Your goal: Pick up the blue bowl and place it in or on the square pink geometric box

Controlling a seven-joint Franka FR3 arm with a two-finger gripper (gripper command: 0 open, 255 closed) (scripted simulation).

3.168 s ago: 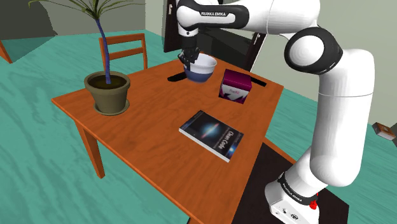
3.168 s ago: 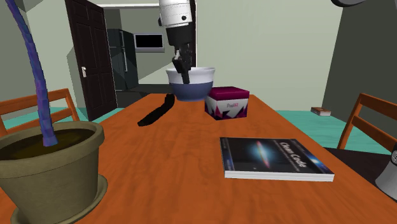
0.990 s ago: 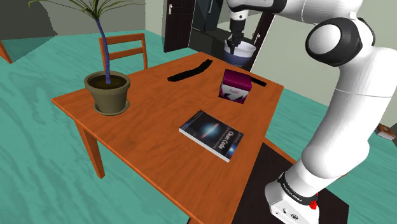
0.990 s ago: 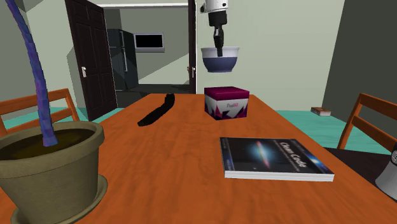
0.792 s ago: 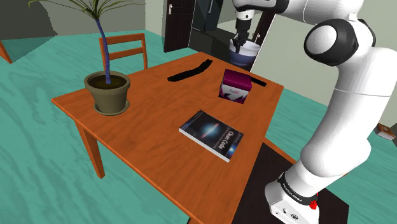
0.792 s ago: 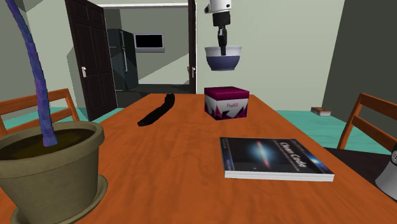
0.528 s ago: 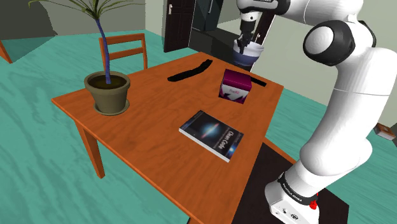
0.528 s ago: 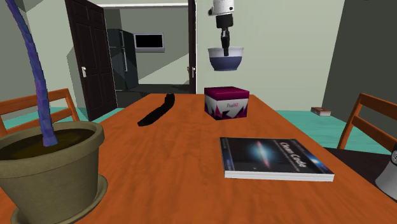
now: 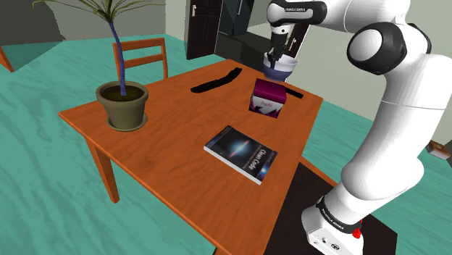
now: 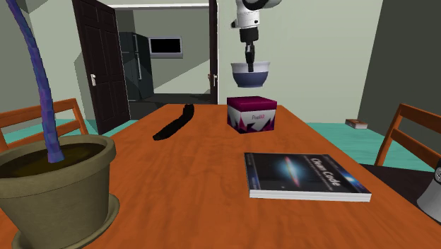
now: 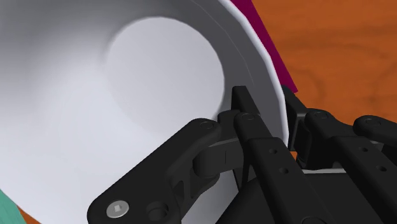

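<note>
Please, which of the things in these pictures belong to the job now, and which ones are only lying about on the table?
Part of the job:
- the gripper, shut on the rim of the blue and white bowl
- the pink box below the bowl

Only lying about:
- the book
- the potted plant
- the long black object

Home dining area, orange-brown wooden table (image 9: 166,138) stood on teal floor (image 9: 43,181), brown slatted wooden chair (image 9: 141,46) at the tabletop's far edge, dark fridge (image 10: 134,67) showed beyond open black panelled door (image 10: 95,64).
</note>
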